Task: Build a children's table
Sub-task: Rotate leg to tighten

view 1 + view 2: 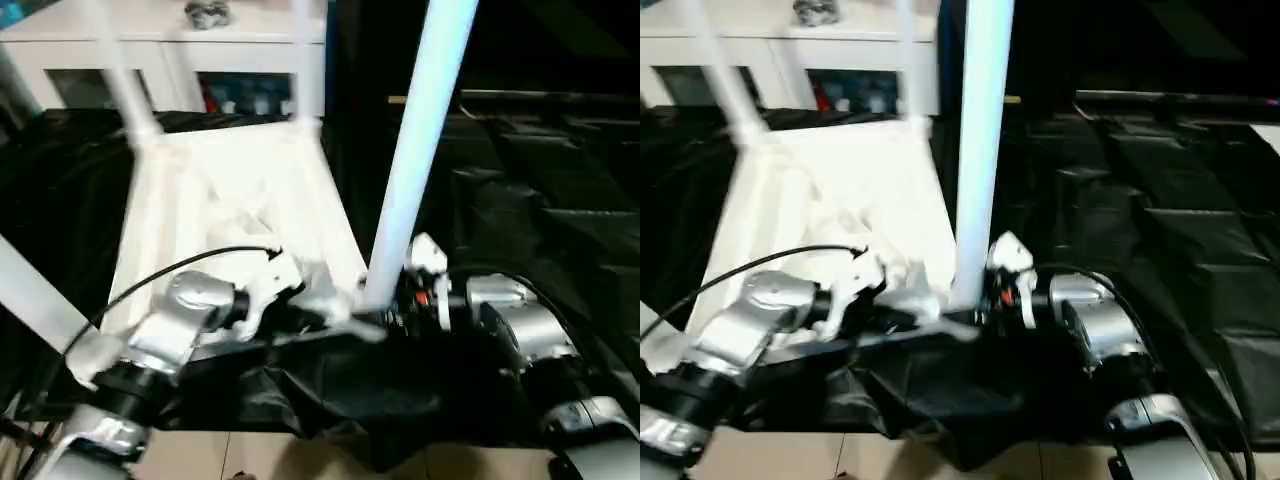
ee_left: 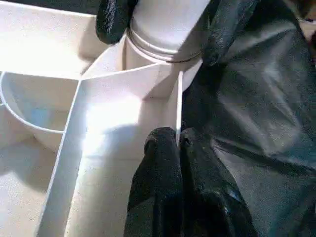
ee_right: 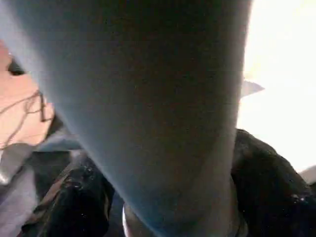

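Close to me I see my two silver arms over a black cloth (image 1: 330, 400). My left end effector (image 2: 178, 140) has its fingers (image 2: 158, 187) pressed together on a thin white rib of the children's table (image 1: 240, 200). The table lies upside down on the black cloth, with its ribbed underside facing up.

My right end effector (image 2: 163, 27) sits at the table's near corner. Its two black fingers stand apart, one on each side of the bottom of a white leg (image 1: 415, 150). I cannot tell if they squeeze it. This leg stands in the round corner socket (image 2: 163, 64) and rises up, leaning a little. In the right wrist view the leg is so close that it covers most of what I see.

Farther away, two more legs (image 1: 120, 70) stand up from the far corners of the table. Another leg (image 1: 35, 290) runs off near my left arm.

Behind all this stands a white cabinet (image 1: 240, 45) with glass doors.
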You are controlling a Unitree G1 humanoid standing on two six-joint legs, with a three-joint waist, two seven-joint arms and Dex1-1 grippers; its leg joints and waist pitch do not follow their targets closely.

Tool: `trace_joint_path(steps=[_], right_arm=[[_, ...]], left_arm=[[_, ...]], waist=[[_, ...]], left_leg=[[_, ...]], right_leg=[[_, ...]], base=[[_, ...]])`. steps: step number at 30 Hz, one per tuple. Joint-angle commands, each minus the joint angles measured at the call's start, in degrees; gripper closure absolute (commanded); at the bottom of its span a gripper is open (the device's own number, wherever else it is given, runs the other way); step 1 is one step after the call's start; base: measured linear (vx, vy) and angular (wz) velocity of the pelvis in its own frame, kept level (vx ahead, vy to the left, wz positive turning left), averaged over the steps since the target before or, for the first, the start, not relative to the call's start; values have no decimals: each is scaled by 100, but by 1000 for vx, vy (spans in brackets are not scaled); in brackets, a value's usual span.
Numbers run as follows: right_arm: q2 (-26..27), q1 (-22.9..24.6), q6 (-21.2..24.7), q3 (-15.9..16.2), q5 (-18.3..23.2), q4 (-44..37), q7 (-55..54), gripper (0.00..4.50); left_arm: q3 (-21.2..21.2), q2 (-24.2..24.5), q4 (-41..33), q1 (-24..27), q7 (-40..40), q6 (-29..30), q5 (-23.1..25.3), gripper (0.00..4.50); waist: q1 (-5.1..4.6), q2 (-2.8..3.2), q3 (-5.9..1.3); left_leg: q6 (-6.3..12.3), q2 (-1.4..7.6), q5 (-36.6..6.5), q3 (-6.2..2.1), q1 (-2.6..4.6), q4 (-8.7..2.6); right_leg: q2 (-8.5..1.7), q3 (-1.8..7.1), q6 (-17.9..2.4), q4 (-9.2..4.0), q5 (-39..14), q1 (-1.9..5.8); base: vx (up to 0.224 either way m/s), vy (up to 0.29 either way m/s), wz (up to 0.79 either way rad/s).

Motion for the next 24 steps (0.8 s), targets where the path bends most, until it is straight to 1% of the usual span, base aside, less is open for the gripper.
trace_joint_path(steps=[1,2,3,5,8,10,12,13,14,15,16,17,18,19,20,21,23,24], right_arm=[[144,78,160,486,12,-293,341,149],[131,95,197,498,14,-334,365,154],[110,124,238,520,16,-400,400,176],[95,159,305,525,14,-491,436,180],[129,172,377,507,28,-544,390,185],[265,139,328,395,35,-463,75,185],[495,26,192,238,-113,-149,-609,186],[577,-14,148,184,-181,-41,-876,186],[721,-96,49,79,-284,193,-1357,186],[760,-119,21,50,-311,256,-1487,189],[911,-211,28,-60,-371,498,-1941,194],[981,-250,61,-103,-384,598,-2126,195],[1193,-359,59,-214,-455,906,-2744,196],[1347,-432,18,-291,-480,1123,-3136,196],[1440,-475,-24,-336,-496,1253,-3369,196],[1536,-526,-70,-397,-518,1391,-3648,196],[1654,-596,-115,-456,-552,1561,-3996,196],[1855,-720,-219,-529,-623,1856,-4444,196]], left_arm=[[-190,-227,-230,-57,-4,-70,-177,450],[-181,-234,-209,-61,11,-83,-160,450],[-170,-243,-168,-69,35,-108,-128,450],[-172,-243,-133,-74,38,-144,-107,450],[-130,-300,-78,-84,257,-120,-48,450],[-27,-428,22,-140,638,-34,21,450],[110,-615,153,-222,1104,30,89,450],[154,-678,192,-246,1252,55,109,450],[198,-771,219,-267,1445,101,137,450],[208,-794,223,-271,1492,114,144,450],[244,-893,223,-279,1659,186,157,450],[256,-942,213,-280,1725,234,157,450],[308,-1105,202,-292,1992,363,181,450],[343,-1222,207,-309,2198,434,210,450],[363,-1292,212,-321,2326,472,231,450],[390,-1362,225,-335,2470,503,257,450],[423,-1450,243,-353,2641,536,286,450],[469,-1592,282,-381,2886,570,329,450]], waist=[[-23,-7,-328],[-11,-8,-325],[-15,-14,-329],[-3,-15,-336],[-3,-25,-339],[-3,-27,-332],[-13,-48,-313],[-37,-53,-291],[-44,-69,-294],[-72,-57,-277],[-110,-64,-292],[-161,-72,-279],[-181,-64,-286],[-235,-56,-281],[-265,-53,-282],[-326,-63,-298],[-338,-69,-308],[-357,-59,-313]], left_leg=[[330,120,-1371,24,58,-392],[320,118,-1331,24,48,-391],[323,112,-1308,26,45,-386],[328,110,-1246,22,40,-384],[343,104,-1161,24,26,-376],[334,104,-1195,25,35,-375],[297,96,-1316,36,49,-376],[230,77,-1426,28,40,-385],[195,74,-1446,20,40,-387],[134,63,-1545,1,41,-404],[96,68,-1539,-10,33,-402],[98,53,-1580,-29,-7,-415],[86,57,-1558,-32,-10,-414],[55,54,-1568,-45,-28,-423],[46,51,-1600,-49,-30,-422],[74,40,-1622,-42,-18,-403],[143,34,-1610,-28,-12,-386],[174,44,-1520,-23,-26,-386]], right_leg=[[-266,222,-1380,-439,-1219,279],[-272,225,-1369,-437,-1196,286],[-269,224,-1360,-435,-1183,290],[-278,224,-1334,-435,-1170,296],[-272,221,-1335,-423,-1084,304],[-278,221,-1319,-439,-1190,292],[-277,227,-1272,-472,-1433,268],[-288,219,-1177,-506,-1791,266],[-295,212,-1108,-514,-1968,272],[-296,197,-970,-544,-2357,257],[-308,202,-899,-540,-2442,260],[-295,180,-828,-555,-2533,286],[-300,181,-824,-547,-2531,282],[-302,172,-812,-552,-2534,282],[-298,166,-809,-550,-2547,279],[-295,170,-841,-566,-2462,263],[-288,178,-882,-570,-2353,259],[-289,185,-959,-545,-2163,261]], base=[[0,0,0],[0,0,0],[0,0,0],[0,0,0],[0,0,0],[0,0,0],[0,0,0],[0,0,0],[0,0,0],[0,0,0],[0,0,0],[0,0,0],[0,0,0],[0,0,0],[0,0,0],[0,0,0],[0,0,0],[0,0,0]])
